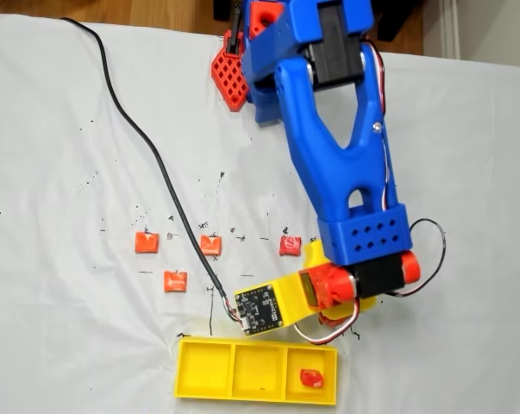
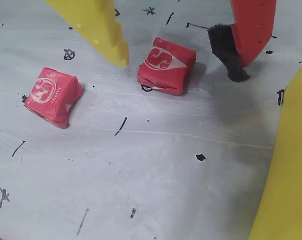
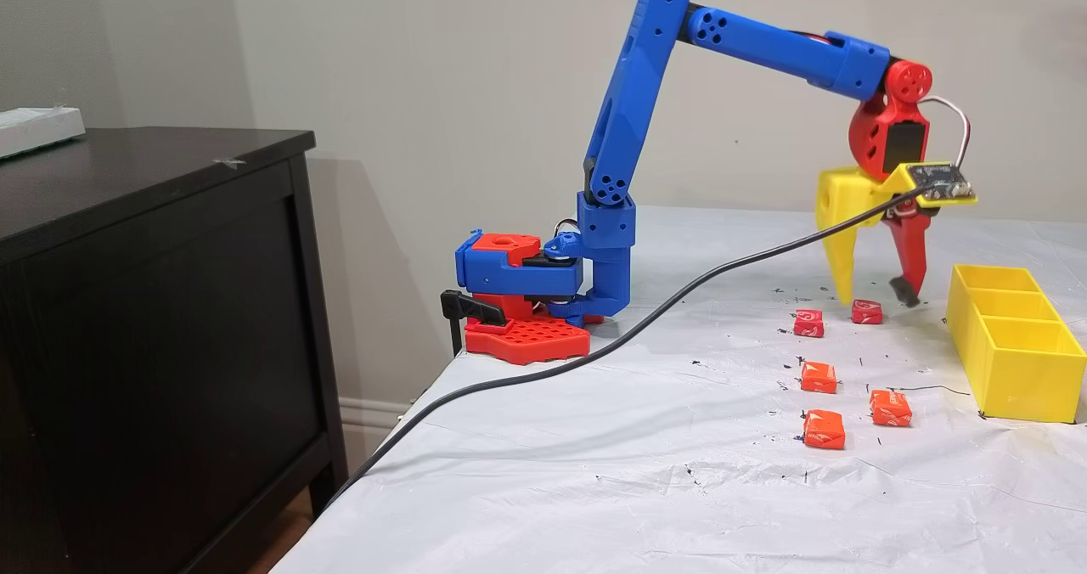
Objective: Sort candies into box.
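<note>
Jaws part open, empty, straddling one candy (image 2: pixel 167 65) at top centre of the wrist view.

Gripper (image 2: pixel 183 62) tips just above cloth, yellow finger (image 2: pixel 98 27) left of that candy, red finger (image 2: pixel 253 27) right. Second candy (image 2: pixel 53 95) at left. Box (image 1: pixel 209 373) along bottom of a fixed view, one candy (image 1: pixel 310 379) in right compartment, other two bare. Three more candies (image 1: pixel 147 242) at left centre beside black cable (image 1: pixel 147 147). Arm (image 3: pixel 633 124) arched over, wrist pointing down.
</note>
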